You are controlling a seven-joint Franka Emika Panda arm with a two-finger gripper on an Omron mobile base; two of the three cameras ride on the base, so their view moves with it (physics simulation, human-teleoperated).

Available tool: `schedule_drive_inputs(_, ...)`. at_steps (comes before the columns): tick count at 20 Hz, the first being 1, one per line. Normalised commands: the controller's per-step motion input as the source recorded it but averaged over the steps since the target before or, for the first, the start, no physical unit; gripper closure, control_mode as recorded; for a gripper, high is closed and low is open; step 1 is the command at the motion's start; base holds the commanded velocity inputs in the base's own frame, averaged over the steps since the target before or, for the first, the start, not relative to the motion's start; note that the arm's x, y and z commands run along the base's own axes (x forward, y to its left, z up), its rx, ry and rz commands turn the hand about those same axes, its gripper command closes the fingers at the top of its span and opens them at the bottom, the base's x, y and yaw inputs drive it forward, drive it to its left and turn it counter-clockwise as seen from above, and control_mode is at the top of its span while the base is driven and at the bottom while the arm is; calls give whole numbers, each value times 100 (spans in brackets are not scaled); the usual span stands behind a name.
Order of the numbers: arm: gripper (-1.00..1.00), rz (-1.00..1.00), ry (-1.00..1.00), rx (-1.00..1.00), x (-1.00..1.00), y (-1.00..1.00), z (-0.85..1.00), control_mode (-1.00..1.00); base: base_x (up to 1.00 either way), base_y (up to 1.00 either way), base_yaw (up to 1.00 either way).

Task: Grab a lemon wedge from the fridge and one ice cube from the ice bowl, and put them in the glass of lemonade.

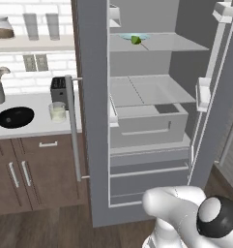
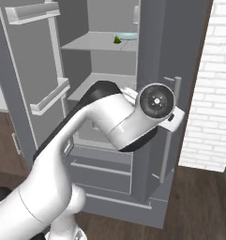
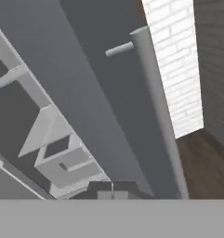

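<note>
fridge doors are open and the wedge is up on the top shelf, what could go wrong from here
1. The lemon wedge sits high in front of a pale plate; a sloppy reach could knock the plate or push the wedge back.
2. The gripper is shut, close to the right door and its handle; the arm may bump the door swinging inward.

One tall grey fridge. One small green lemon wedge. One glossy black bowl. One short clear glass of lemonade. Two taller narrow clear glasses. One brown-filled jar.
</note>
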Motion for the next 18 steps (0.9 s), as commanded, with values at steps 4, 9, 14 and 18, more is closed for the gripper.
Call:
schedule_drive_inputs(4, 100, 34, 27, -30, 2, 100, 0, -100, 0, 0, 0)
schedule_drive_inputs(9, -100, 35, -2, -39, 1, 90, 0, -100, 0, 0, 0)
schedule_drive_inputs(14, -100, 33, -5, -35, 8, 67, 0, -100, 0, 0, 0)
schedule_drive_inputs(18, -100, 29, 0, -28, 33, 36, -18, -100, 0, 0, 0)
